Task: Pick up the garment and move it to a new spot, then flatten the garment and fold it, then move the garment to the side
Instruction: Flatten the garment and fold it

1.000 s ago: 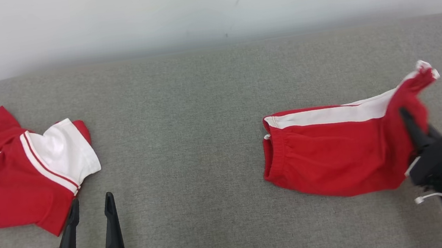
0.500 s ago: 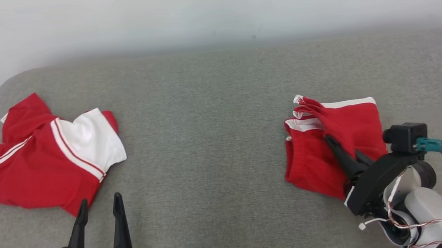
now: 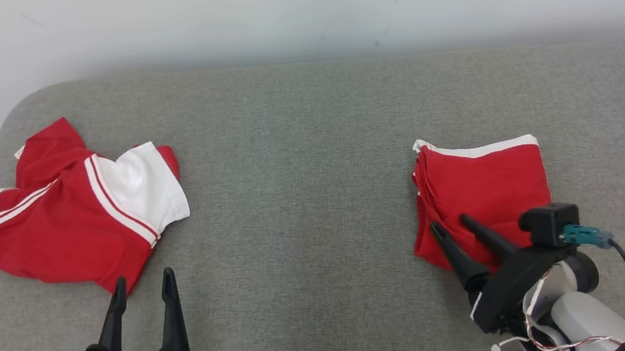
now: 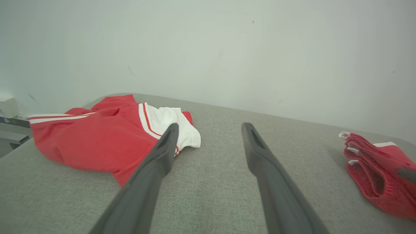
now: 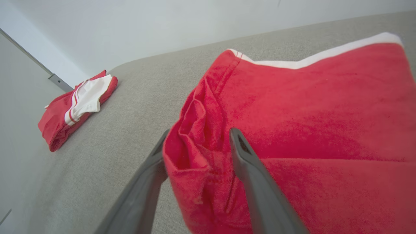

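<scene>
At the near left corner of the folded red shorts (image 3: pixel 483 189), my right gripper (image 3: pixel 448 221) has its two dark fingers (image 5: pixel 247 162) parted, one on each side of the bunched layers of the waistband end. In the right wrist view a thick roll of red cloth sits in the gap. One finger lies on top of the fabric and the other is half hidden behind the fold. The jaws are spread and not clamped, but I cannot tell whether either finger presses on the cloth.

The shorts lie folded into a compact block on the right part of the grey cushion (image 3: pixel 304 201). A white band runs along their far edge, and the stacked edges face my left. Their top surface is fairly smooth, with one crease across it in the wrist view.

My left gripper (image 3: pixel 143 276) is low at my near left, fingers wide apart with nothing between them, over bare grey fabric.

Just beyond its tips lies a second garment, a red and white top (image 3: pixel 71 225), loosely spread near the cushion's left end and well apart from the shorts. A pale wall (image 3: pixel 290 3) rises behind the cushion.
</scene>
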